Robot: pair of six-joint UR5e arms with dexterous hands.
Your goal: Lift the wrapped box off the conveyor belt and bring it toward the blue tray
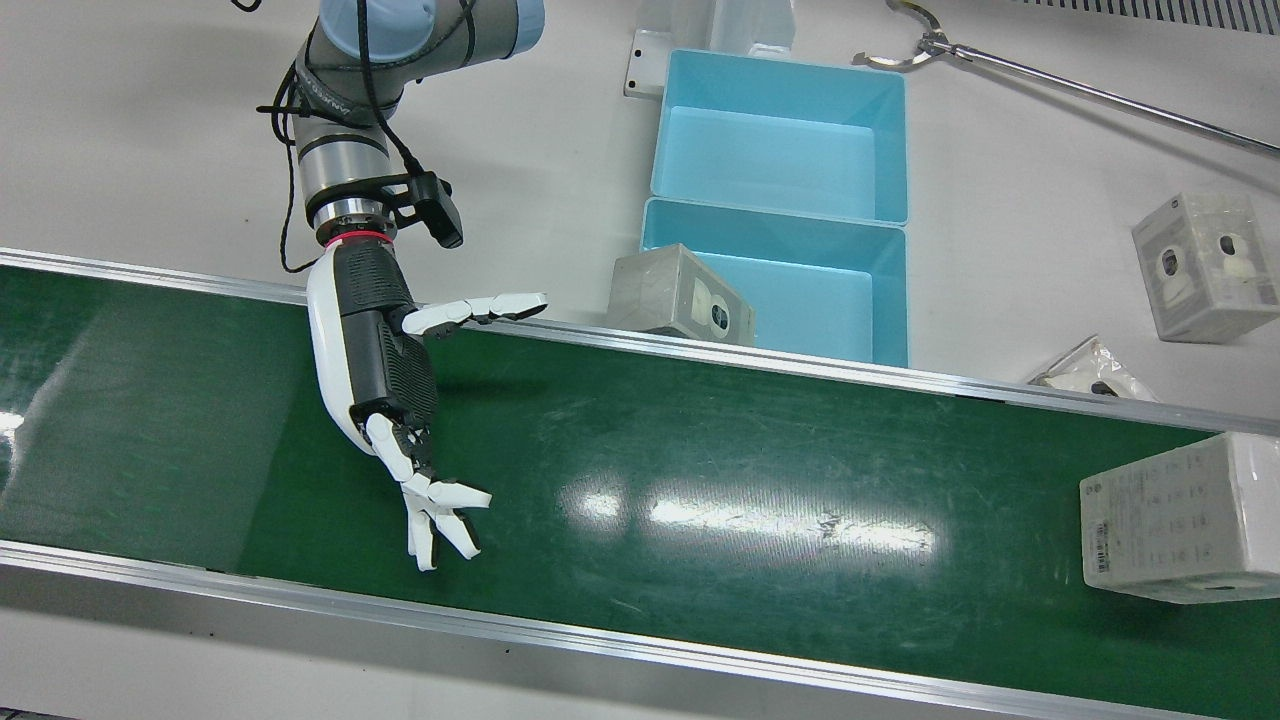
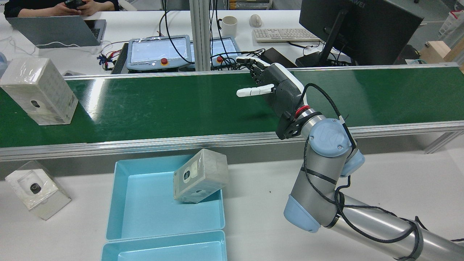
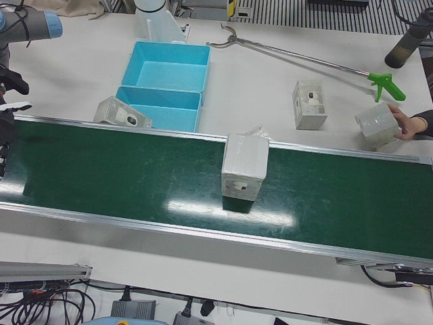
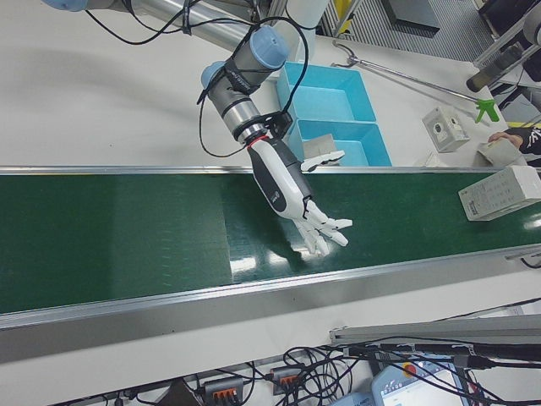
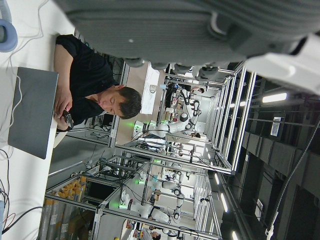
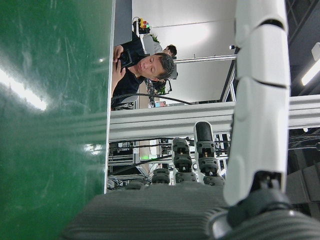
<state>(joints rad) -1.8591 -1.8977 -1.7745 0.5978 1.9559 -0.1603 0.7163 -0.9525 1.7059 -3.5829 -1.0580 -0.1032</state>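
Rear view: the right hand (image 2: 270,85) is held above the conveyor belt (image 2: 163,105), fingers spread and nothing grasped. The wrapped box (image 2: 39,91) is positioned on the belt at far left, well apart from the hand. The blue tray (image 2: 145,214) is located near the belt's near rail, with another box (image 2: 200,175) leaning on its rim.

Right arm (image 2: 362,221): silver metal tube segments with pale blue-grey joint caps; one cap bears an embossed logo. A black cable (image 2: 326,98) winds around the tubes and loops to the wrist. A thin red ring (image 1: 356,237) sits between the metal wrist flange and the hand. A small black camera block (image 1: 438,210) is bracketed at the wrist. Right hand (image 1: 375,350): white shell, dark textured palm panel, white fingers (image 1: 440,520) with black joints.
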